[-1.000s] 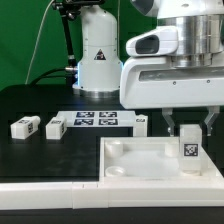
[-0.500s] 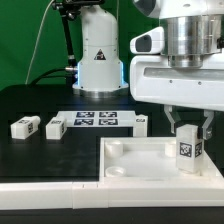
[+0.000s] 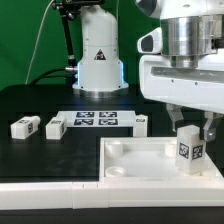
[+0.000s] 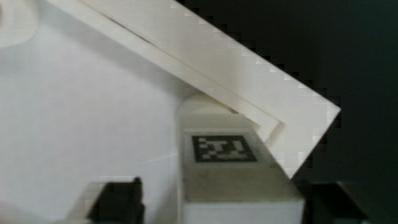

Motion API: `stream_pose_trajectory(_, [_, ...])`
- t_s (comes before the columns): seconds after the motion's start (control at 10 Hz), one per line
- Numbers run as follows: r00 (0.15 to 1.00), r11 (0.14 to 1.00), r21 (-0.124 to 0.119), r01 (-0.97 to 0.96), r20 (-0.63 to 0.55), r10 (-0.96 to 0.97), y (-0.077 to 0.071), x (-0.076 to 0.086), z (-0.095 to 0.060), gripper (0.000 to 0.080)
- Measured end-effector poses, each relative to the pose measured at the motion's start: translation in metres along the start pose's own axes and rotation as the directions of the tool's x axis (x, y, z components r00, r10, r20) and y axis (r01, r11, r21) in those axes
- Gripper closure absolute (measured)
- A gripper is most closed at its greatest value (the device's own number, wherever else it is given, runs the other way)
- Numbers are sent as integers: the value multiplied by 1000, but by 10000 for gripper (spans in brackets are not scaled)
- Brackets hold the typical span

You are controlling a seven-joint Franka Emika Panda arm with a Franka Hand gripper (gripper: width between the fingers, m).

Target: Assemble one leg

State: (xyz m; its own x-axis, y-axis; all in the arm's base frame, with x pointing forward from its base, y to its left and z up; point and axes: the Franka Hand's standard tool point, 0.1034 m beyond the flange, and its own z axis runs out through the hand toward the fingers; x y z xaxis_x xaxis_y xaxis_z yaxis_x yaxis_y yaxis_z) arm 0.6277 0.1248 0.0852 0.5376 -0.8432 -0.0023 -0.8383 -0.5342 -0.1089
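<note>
A leg (image 3: 190,150), a small white block with a tag marker, stands upright in the corner of the large white square tray-like piece (image 3: 135,158) at the exterior view's right. My gripper (image 3: 191,122) is closed on it, with a finger on each side of its top. In the wrist view the leg (image 4: 231,150) sits between the dark fingers (image 4: 118,203), gripped on both sides. My gripper (image 4: 222,205) holds the leg.
Two more legs (image 3: 25,127) (image 3: 56,127) lie on the black table at the exterior view's left. A third (image 3: 141,123) lies beside the marker board (image 3: 95,120). A white robot base (image 3: 98,50) stands behind.
My gripper has turned in place. Its fingers have turned the leg, which stays standing in the tray corner.
</note>
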Motion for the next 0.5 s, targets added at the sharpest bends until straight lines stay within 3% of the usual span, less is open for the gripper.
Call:
stream_pose_trajectory(0.1, [989,989,-1,149,-1,-149,0,0,0,223])
stream_pose_trajectory(0.5, [783,783,-5,622,2,-622,2,4,7,154])
